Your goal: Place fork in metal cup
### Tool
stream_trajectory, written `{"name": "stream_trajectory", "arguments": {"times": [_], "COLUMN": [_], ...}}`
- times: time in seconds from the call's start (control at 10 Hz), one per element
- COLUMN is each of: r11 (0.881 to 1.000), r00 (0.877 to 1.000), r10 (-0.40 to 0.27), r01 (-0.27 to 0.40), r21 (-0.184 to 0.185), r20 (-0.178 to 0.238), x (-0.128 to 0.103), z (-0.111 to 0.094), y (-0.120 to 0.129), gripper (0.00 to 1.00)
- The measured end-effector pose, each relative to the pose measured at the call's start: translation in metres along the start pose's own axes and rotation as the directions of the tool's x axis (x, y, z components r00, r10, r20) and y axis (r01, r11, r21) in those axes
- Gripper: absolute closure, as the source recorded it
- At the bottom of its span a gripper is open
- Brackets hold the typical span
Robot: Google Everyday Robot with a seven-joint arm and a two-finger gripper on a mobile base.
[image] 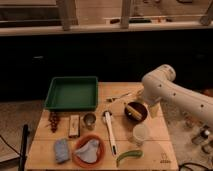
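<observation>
The fork [121, 96] is a slim silvery piece lying at the back of the wooden table, right of the green tray. The metal cup [89, 120] is a small grey cylinder standing in front of the tray, left of the long white utensil [109, 131]. My white arm reaches in from the right. Its gripper [142, 99] hangs at the arm's end, just right of the fork and the dark bowl [135, 111]. The gripper is far to the right of the metal cup.
A green tray [72, 92] sits at the back left. A translucent cup [140, 134], a green pod [128, 156], a red plate with a cloth [89, 150], a blue sponge [61, 150], a brown bar [74, 125] and red berries [54, 120] lie across the front.
</observation>
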Motion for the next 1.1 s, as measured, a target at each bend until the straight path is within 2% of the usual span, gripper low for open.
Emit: {"name": "stream_trajectory", "arguments": {"times": [0.2,0.6,0.9,1.1], "r11": [1.000,0.998,0.999,1.000], "r00": [1.000,0.998,0.999,1.000], "r10": [-0.014,-0.064,-0.047,-0.027], "r01": [0.014,0.063,0.047,0.027], "r21": [0.006,0.006,-0.002,-0.001], "r20": [0.011,0.010,0.000,0.009], "x": [-0.007,-0.045,-0.060,-0.084], "z": [-0.003,-0.011,-0.012,-0.010], "y": [-0.015,-0.057,-0.081,-0.111], "gripper": [0.20,0.20,0.20,0.20]}}
